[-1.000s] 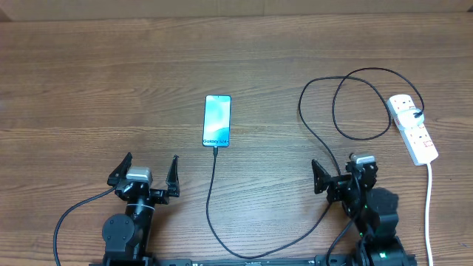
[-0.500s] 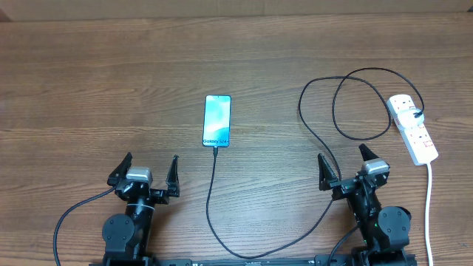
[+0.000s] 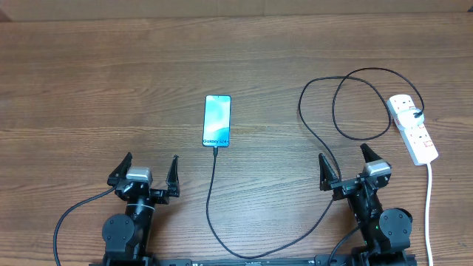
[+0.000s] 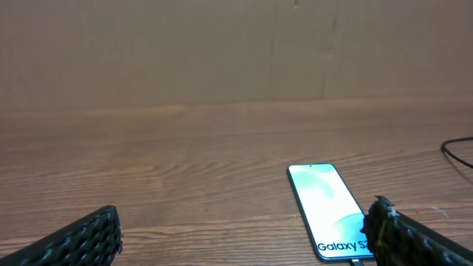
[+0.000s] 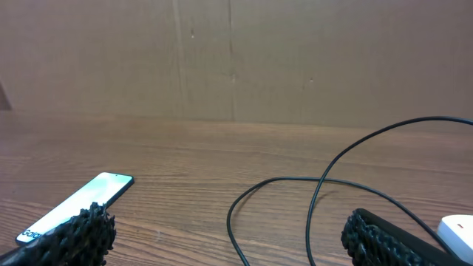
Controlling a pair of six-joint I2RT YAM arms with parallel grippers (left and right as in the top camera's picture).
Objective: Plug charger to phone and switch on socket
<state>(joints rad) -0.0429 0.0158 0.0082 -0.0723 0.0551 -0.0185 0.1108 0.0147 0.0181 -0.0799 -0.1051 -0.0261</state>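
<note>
left hand (image 3: 151,157) and right hand (image 3: 342,151) both spread, empty; charger (image 3: 211,181) runs from phone (image 3: 217,120) to socket (image 3: 413,129).

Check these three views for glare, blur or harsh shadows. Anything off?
Overhead: even, soft light, only faint shadows, sharp throughout; the phone screen is bright but not blown out. Left wrist: screen text is readable, with no glare on the wood. Right wrist: the charger is crisp against the table, nothing smeared.
</note>
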